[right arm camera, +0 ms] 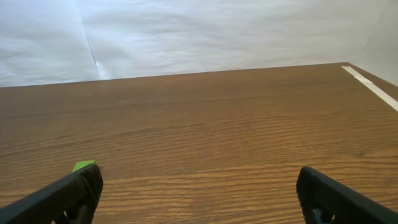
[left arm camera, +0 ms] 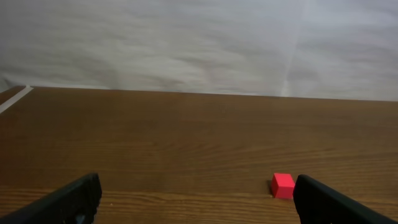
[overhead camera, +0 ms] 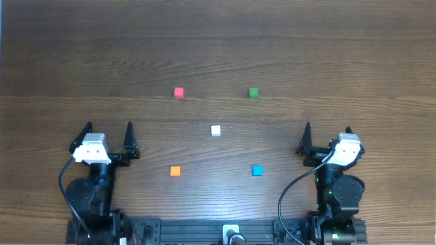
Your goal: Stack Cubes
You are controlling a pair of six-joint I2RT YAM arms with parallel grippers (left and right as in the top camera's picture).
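Left jaws and right jaws stand wide, empty. Ahead of left jaws lies the red cube (left arm camera: 283, 185); the green cube (right arm camera: 83, 165), partly hidden, apparently lies ahead of right jaws. Between both pairs, unstacked: white cube (overhead camera: 216, 131), orange cube (overhead camera: 176, 171), blue cube (overhead camera: 257, 171).

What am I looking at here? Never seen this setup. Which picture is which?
Two small robot arms stand at a wooden table. The top view looks straight down from above; the other two come from cameras on each arm's wrist, looking out between its fingers. The left claw and right claw are both open, holding nothing. Five small cubes lie apart on the table: a pink cube, green cube, white cube, orange cube and blue cube. None is stacked yet.
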